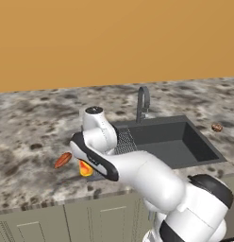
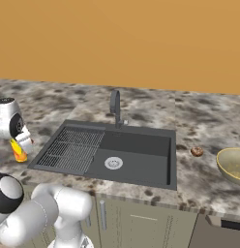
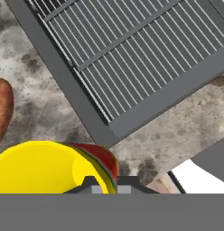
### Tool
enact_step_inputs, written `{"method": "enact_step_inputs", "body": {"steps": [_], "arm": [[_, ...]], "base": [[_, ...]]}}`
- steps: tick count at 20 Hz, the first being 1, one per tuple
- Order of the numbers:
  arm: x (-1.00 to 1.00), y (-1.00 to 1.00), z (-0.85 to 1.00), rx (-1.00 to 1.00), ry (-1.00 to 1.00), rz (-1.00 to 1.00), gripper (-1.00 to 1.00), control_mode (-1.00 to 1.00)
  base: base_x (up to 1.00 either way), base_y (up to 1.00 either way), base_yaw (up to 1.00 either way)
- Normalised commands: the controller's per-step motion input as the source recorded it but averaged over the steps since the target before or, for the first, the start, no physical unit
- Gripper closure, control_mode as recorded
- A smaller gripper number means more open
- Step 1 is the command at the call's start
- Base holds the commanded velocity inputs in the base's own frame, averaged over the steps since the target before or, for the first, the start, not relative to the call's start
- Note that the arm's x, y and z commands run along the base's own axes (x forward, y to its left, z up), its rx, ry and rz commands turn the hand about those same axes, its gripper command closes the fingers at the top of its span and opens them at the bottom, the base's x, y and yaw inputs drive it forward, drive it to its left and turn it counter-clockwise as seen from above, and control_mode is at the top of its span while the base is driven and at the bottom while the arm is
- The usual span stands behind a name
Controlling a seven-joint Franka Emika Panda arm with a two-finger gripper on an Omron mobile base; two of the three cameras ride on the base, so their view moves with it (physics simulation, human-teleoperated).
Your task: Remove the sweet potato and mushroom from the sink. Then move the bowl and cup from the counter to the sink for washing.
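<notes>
The gripper (image 3: 105, 184) is positioned low over the counter (image 1: 29, 127), just outside the drainer-side corner of the sink (image 2: 136, 145); its jaws stand narrow, pinched on the rim of the cup (image 3: 41, 166); one fingertip sits inside the yellow wall and the other outside it, as the hand view shows. The cup is bright yellow with a red-orange mark on its side; in the left base view it appears directly below the hand, partly hidden by the arm; whether its base touches the counter cannot be determined.

The sweet potato (image 1: 62, 160) lies on the counter just beside the cup, on the side of the gripper away from the sink, apart from the cup. The ribbed drainer grid (image 2: 73, 147) lies just beyond the gripper, inside the basin; the round silver drain (image 2: 113, 163) and the arched faucet (image 2: 115, 107) are farther along.

The mushroom (image 2: 196, 151) rests on the counter across the sink from the gripper, well apart from it; the bowl (image 2: 233, 164) stands near the mushroom, farther still from the gripper.
</notes>
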Motion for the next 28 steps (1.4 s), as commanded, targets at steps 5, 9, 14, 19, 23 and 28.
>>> {"method": "enact_step_inputs", "body": {"steps": [5,9,14,19,23,28], "arm": [[0.07,-0.40,0.07,0.00,0.12,-0.17,1.00,-1.00],[0.05,-0.41,0.06,0.00,0.01,-0.17,1.00,-1.00],[0.08,-0.41,0.11,0.00,0.01,-0.20,1.00,-1.00],[0.09,-0.39,0.08,-0.02,0.04,-0.17,1.00,-1.00],[0.13,-0.31,0.01,-0.04,0.10,-0.15,1.00,-1.00],[0.15,-0.34,0.02,-0.04,0.08,-0.13,1.00,-1.00]], "base": [[0.00,0.00,0.00],[0.00,0.00,0.00],[0.00,0.00,0.00],[0.00,0.00,0.00],[0.00,0.00,0.00],[0.00,0.00,0.00]]}}
